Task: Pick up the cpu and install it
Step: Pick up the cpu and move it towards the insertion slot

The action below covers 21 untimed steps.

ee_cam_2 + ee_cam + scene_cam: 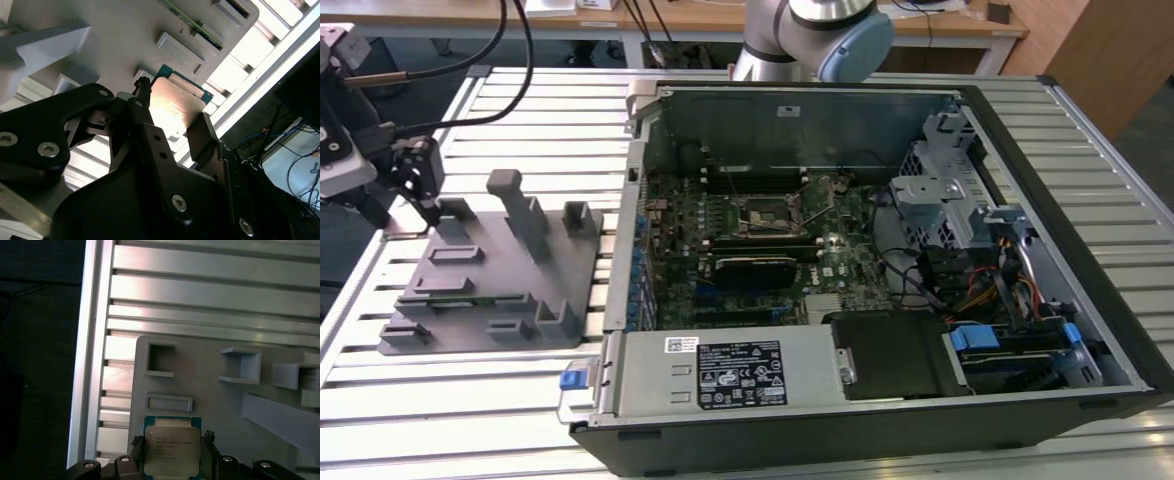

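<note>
The gripper [172, 439] clamps the cpu [171, 452] by two opposite edges, its fingers [200, 132] closed to the chip's width. The cpu faces silvery side up over the grey fixture [210, 390], near the fixture's edge; whether it touches the fixture is unclear. An open computer case [854, 250] lies beside the fixture.

The arm [767, 55] is silver with a pale blue joint cap [861, 45]; its black gripper [172, 112] carries silver screws [48, 148].
</note>
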### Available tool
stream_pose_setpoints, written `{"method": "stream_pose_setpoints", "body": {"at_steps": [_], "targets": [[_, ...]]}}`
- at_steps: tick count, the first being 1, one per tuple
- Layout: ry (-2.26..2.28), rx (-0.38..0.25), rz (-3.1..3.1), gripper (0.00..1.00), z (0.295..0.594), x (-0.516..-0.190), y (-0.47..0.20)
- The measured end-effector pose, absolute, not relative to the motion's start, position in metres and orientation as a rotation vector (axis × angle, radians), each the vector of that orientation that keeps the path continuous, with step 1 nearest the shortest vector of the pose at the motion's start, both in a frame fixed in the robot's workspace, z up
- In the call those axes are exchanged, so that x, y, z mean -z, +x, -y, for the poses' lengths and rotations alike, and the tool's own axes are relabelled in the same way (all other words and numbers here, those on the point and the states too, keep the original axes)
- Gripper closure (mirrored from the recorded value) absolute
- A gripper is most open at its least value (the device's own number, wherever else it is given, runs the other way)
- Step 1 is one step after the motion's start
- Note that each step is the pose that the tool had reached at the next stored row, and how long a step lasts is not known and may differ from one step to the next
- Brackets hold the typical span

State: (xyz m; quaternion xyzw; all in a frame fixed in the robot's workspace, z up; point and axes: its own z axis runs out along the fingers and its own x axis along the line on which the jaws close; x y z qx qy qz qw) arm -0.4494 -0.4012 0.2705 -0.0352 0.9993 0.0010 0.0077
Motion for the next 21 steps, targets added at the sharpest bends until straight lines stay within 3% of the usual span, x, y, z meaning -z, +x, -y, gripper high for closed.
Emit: {"method": "stream_pose_setpoints", "body": {"at_steps": [21], "targets": [[-0.110,0.003,-3.124,0.46,0.4006,-0.2766,-0.4494]]}}
